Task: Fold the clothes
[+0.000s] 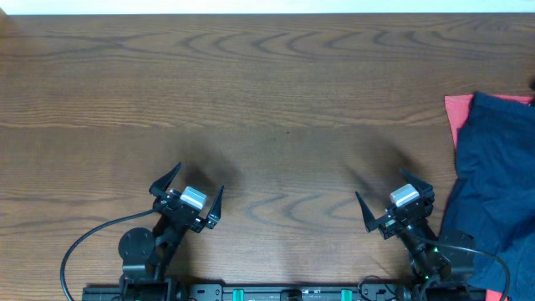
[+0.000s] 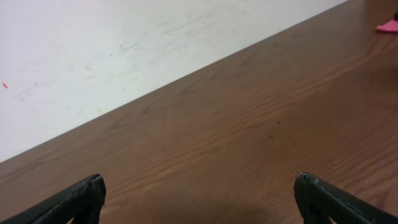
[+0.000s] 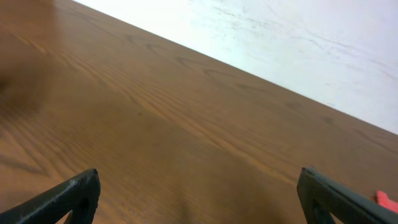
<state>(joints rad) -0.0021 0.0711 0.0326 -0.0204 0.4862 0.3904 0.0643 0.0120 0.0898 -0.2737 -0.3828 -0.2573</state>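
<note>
A dark navy-blue garment (image 1: 493, 176) lies at the table's right edge, partly out of view, on top of a red-pink garment (image 1: 459, 113). Legs and button do not show. My left gripper (image 1: 188, 188) is open and empty at the front left, far from the clothes. My right gripper (image 1: 393, 201) is open and empty at the front right, a short way left of the navy garment. The left wrist view shows open fingers (image 2: 199, 196) over bare wood and a pink scrap (image 2: 388, 25). The right wrist view shows open fingers (image 3: 199, 196) and a pink corner (image 3: 387, 199).
The brown wooden table (image 1: 267, 100) runs to a white wall strip at the back. Black cables and arm bases (image 1: 138, 251) sit along the front edge.
</note>
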